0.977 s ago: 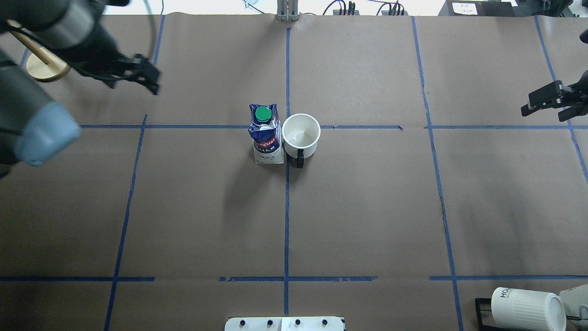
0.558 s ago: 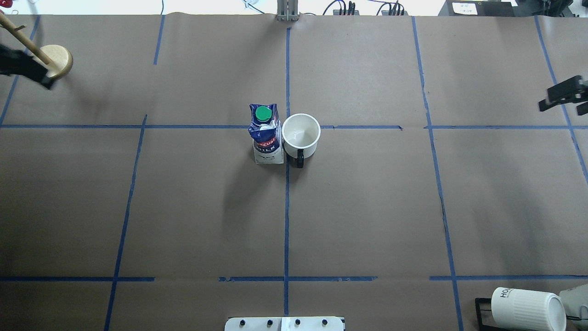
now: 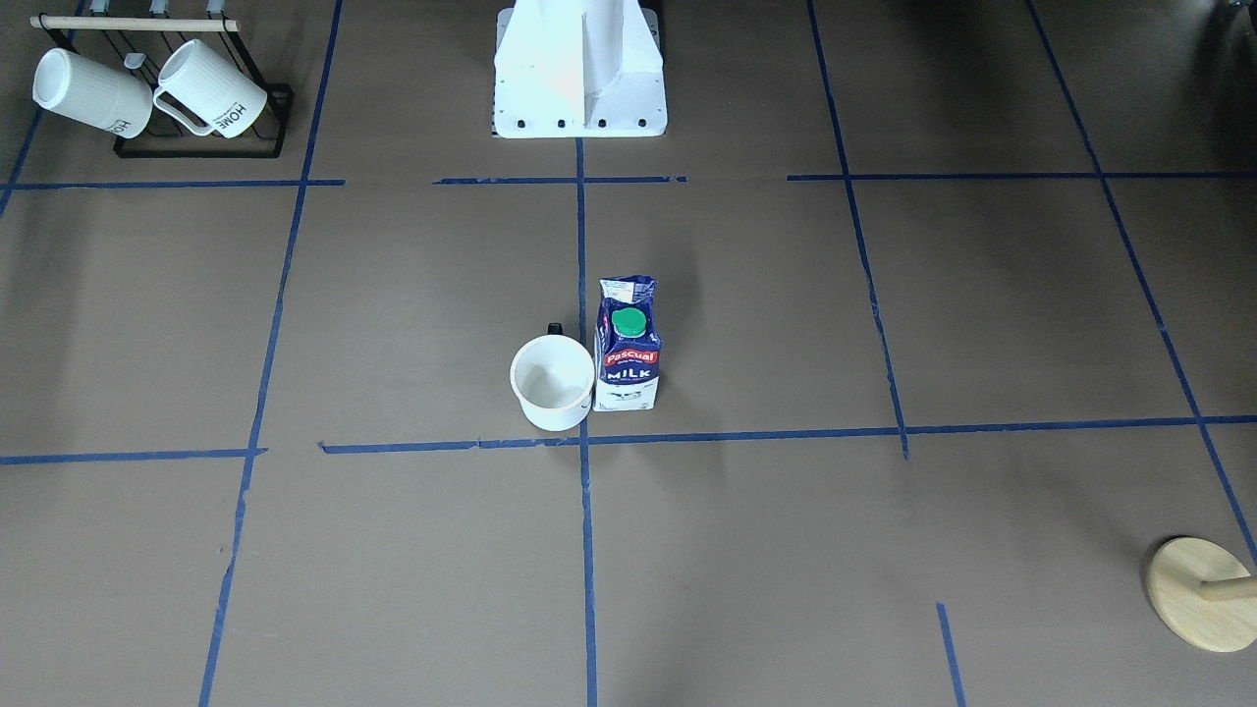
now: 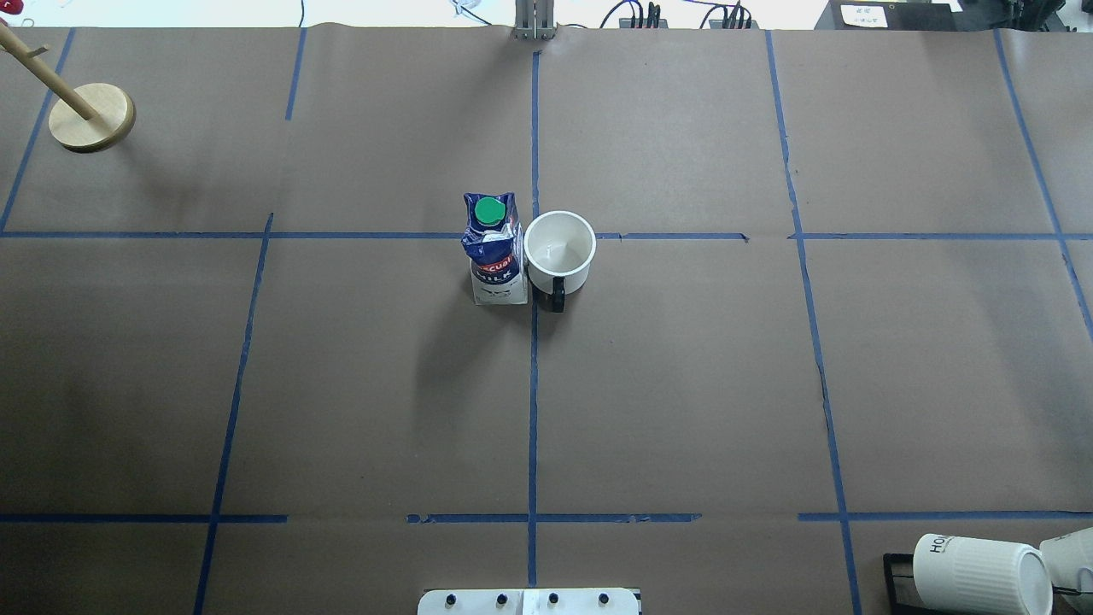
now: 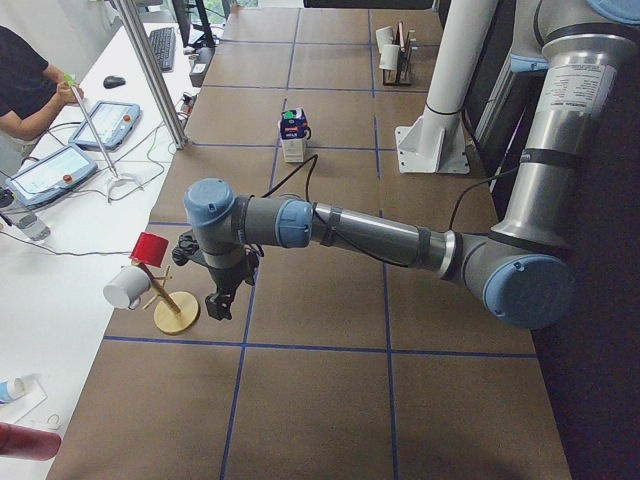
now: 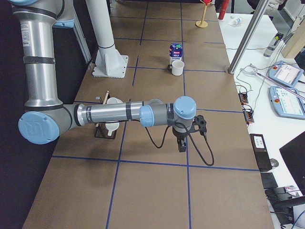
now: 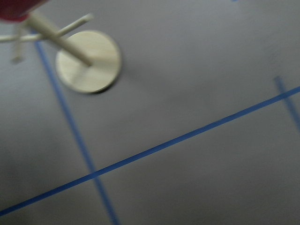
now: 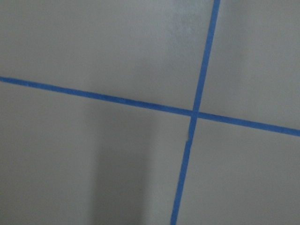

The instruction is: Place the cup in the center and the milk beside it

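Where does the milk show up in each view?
Front-facing: milk centre, right of cup.
Overhead: milk centre, left of cup.
Exterior left: milk upper middle.
Exterior right: milk upper middle, behind cup.
Left wrist: not in it.
Right wrist: not in it.
Landmark: cup beside it, unclear in exterior left.

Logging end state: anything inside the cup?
The cup looks empty: the overhead view shows only its bare white floor and inner walls. Whatever is under its base is hidden.
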Tool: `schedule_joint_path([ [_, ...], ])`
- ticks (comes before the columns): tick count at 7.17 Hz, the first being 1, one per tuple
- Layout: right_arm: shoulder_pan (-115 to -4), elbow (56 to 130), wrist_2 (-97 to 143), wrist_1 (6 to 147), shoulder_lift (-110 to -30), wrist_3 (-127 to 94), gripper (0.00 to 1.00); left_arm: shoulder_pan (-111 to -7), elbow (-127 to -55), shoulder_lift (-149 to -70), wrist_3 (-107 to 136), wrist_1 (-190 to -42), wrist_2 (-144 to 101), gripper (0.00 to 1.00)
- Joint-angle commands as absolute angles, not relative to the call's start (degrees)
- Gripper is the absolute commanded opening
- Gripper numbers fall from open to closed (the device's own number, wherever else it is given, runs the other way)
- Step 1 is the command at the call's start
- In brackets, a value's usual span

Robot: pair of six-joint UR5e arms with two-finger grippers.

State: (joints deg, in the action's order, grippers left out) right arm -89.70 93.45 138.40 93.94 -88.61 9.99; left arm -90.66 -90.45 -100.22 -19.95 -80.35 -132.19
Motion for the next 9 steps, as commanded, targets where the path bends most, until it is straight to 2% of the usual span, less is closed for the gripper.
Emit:
schedule_joint_path([
  [1, -90.79, 92.63, 137.82, 101.33, -89.03, 17.57, 1.0, -91.06, -89.39, -99.4, -19.87, -79.28, -133.77, 1.0],
  [5, -90.44, 91.49, 137.63, 100.72, -89.91, 17.31, 1.0, -91.05, -90.52, -96.34, -9.53, -79.45, -138.04, 1.0],
  [9, -90.44, 93.24, 137.72, 99.42, -89.73, 16.44, 1.0, -90.88, -90.8, -92.47, -6.06, -88.41, -140.8, 1.0],
])
